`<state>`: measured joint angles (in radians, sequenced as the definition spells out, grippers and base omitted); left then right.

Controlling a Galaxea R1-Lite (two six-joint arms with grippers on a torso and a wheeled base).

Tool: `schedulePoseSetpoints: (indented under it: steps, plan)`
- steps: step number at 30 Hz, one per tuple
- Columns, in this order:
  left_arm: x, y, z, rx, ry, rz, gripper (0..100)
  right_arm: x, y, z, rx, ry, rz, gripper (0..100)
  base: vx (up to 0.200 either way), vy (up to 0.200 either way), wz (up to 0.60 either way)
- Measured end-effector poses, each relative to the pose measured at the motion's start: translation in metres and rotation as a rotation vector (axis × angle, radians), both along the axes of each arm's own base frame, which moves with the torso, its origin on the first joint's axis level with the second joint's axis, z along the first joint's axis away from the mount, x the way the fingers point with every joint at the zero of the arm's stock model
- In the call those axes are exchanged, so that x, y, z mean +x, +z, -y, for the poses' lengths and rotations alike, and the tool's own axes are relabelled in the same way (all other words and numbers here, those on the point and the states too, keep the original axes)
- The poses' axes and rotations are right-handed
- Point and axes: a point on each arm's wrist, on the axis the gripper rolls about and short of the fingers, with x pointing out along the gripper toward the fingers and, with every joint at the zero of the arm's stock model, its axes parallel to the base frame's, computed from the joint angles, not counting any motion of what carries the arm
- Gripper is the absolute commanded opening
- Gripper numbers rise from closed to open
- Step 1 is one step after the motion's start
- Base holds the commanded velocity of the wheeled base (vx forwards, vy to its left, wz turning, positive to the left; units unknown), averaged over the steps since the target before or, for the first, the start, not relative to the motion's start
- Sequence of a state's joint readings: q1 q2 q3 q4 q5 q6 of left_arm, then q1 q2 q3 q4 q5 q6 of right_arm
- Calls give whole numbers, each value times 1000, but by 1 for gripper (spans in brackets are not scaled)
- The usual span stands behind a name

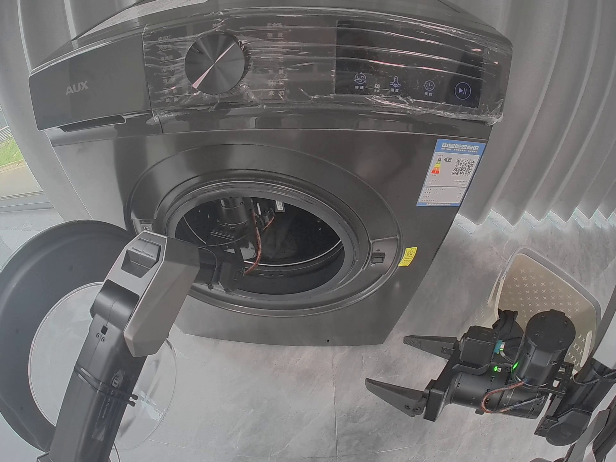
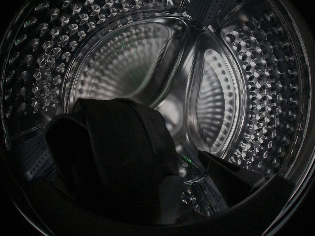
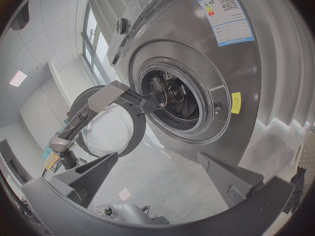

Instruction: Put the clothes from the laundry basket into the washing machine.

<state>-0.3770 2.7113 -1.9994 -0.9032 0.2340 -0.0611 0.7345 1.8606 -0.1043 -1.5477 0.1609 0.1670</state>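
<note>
Fingers (image 2: 229,177) of left gripper (image 2: 156,158) stand apart inside the drum (image 2: 269,66) of the washing machine (image 1: 289,142); dark garment (image 2: 115,148) lies low by the near lip, heaped over one finger (the other bare). Judgement: release step, so draw the arm straight back out, fingers wide, lest the cloth snag and trail. Right gripper (image 1: 386,361) also spread, empty, near the laundry basket (image 1: 545,290) at right.

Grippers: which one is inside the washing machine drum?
The left gripper, deep in the drum; the right gripper hangs outside above the floor, jaws open.
</note>
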Motion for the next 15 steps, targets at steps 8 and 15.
schedulePoseSetpoints:
  steps: [8,15]
  plan:
    - [-10,-19,2,29,-9,-65,100,0,0,0,0,-1,-1,100,0,0,0]
    - [-31,-34,4,55,-28,-123,100,0,0,0,0,-1,0,100,0,0,0]
